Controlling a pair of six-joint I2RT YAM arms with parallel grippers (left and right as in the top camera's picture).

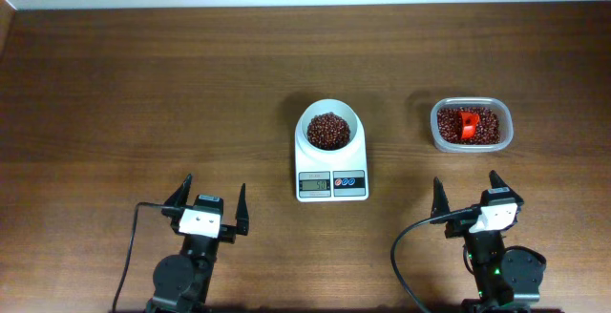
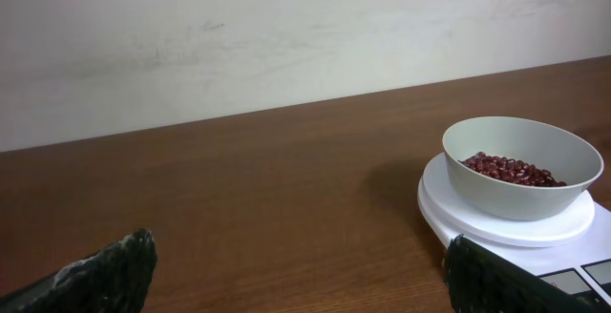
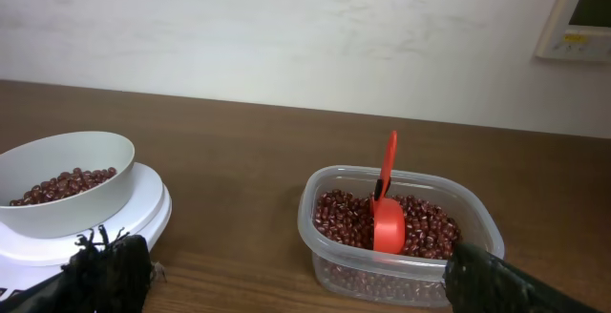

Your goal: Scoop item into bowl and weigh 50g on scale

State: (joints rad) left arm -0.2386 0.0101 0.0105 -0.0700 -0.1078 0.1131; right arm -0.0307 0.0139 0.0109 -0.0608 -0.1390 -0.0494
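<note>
The white bowl [image 1: 330, 128] stands on the white scale [image 1: 331, 185] at the table's middle, with a heap of red-brown beans [image 1: 328, 130] inside. The bowl [image 2: 521, 165] and the scale [image 2: 506, 225] show at the right of the left wrist view, and the bowl [image 3: 63, 181] at the left of the right wrist view. More beans [image 1: 468, 125] fill a clear plastic container [image 1: 471, 145] to the right, with an orange scoop [image 3: 386, 210] standing in them. My left gripper [image 1: 212, 203] is open and empty near the front edge. My right gripper [image 1: 469, 195] is open and empty, in front of the container.
The scale's grey display [image 1: 314, 185] and its two buttons [image 1: 349, 183] face the front edge. A white wall panel [image 3: 579, 17] hangs on the wall behind, at the far right. Black cables trail from both grippers toward the front edge.
</note>
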